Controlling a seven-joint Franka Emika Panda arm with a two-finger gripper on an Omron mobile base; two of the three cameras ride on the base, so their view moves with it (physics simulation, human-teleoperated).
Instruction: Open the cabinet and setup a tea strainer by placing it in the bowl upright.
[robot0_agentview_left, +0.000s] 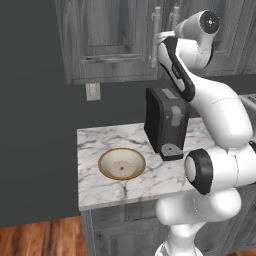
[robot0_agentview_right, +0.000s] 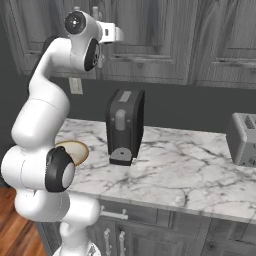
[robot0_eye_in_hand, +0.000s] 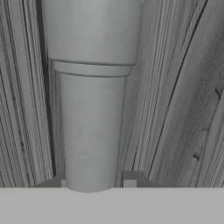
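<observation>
Fingers: the gripper (robot0_eye_in_hand: 94, 183) sat right up against the door handle (robot0_eye_in_hand: 91, 127), its fingers (robot0_eye_in_hand: 129, 179) standing either side of the bar and closing around it; a firm pinch could not be confirmed.
Cabinet: the cabinet (robot0_agentview_left: 107, 40) hung above the table (robot0_agentview_left: 95, 192), doors shut.
Handling: the door looked stiff and hinged, so it would likely swing in an arc, not pull straight; the round smooth bar seemed liable to slip, and a hold near its middle looked best.
Strainer: unseen, presumably behind the shut doors; being mesh, probably light and easily dented, best taken by the rim.
Bowl: the bowl (robot0_agentview_left: 121, 164) stood upright on the table beside the coffee machine (robot0_agentview_left: 165, 122), holding nothing.
</observation>
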